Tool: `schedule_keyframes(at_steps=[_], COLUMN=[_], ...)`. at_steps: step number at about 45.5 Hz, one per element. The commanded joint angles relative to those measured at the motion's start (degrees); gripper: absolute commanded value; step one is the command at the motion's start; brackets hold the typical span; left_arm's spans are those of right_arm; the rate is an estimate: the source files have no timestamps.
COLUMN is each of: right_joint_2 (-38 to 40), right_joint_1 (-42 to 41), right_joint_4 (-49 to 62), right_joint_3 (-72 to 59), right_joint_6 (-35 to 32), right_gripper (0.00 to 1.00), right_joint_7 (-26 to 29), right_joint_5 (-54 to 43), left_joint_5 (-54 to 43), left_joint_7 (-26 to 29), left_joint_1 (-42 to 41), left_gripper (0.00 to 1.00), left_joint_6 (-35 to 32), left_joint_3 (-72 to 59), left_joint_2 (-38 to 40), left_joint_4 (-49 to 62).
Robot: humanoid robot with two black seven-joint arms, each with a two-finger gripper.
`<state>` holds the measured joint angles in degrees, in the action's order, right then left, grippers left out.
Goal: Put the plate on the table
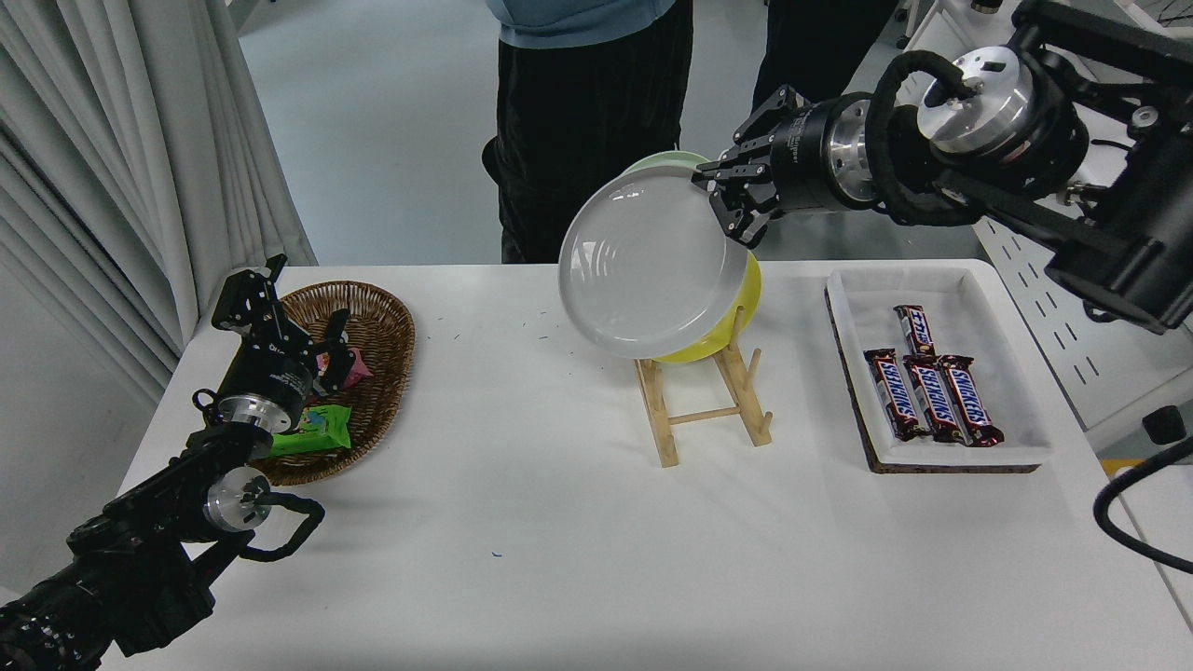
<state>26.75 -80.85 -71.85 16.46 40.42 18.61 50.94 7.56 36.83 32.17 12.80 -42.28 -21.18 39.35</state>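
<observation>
My right gripper [725,200] is shut on the upper right rim of the light grey plate [638,266]. It holds the plate tilted in the air, above and left of the wooden rack [701,401], well over the white table [559,522]. The plate hides most of the yellow plate [736,312] still in the rack and nearly all of the pale green plate [666,158] behind it. My left arm is parked at the lower left, its gripper [280,308] over the wicker basket.
A wicker basket [377,359] with snack packs sits at the left. A white tray [1016,373] with chocolate bars sits at the right. Two people [596,121] stand at the far side. A white desk [1072,102] is at the upper right.
</observation>
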Motion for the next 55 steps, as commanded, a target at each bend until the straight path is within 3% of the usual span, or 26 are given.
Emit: schedule_keyframes(at_steps=[1, 16, 35, 55], right_joint_2=[-4.1, -10.3, -11.1, -14.8], right_joint_1=[5.6, 6.4, 14.2, 20.6], right_joint_4=[2.1, 3.3, 3.9, 12.9], right_joint_3=[5.3, 5.3, 4.5, 4.5], right_joint_6=[4.6, 4.6, 4.6, 4.6], right_gripper=[0.00, 0.00, 0.00, 0.00], right_joint_7=[0.0, -0.5, -0.8, -0.9], right_joint_5=[2.1, 4.9, 7.9, 10.3], left_joint_5=[0.0, 0.0, 0.0, 0.0], left_joint_7=[0.0, 0.0, 0.0, 0.0], left_joint_1=[0.0, 0.0, 0.0, 0.1], left_gripper=[1.00, 1.00, 1.00, 1.00], left_joint_6=[0.0, 0.0, 0.0, 0.0], left_joint_3=[0.0, 0.0, 0.0, 0.0], left_joint_2=[0.0, 0.0, 0.0, 0.0], left_joint_4=[0.0, 0.0, 0.0, 0.0])
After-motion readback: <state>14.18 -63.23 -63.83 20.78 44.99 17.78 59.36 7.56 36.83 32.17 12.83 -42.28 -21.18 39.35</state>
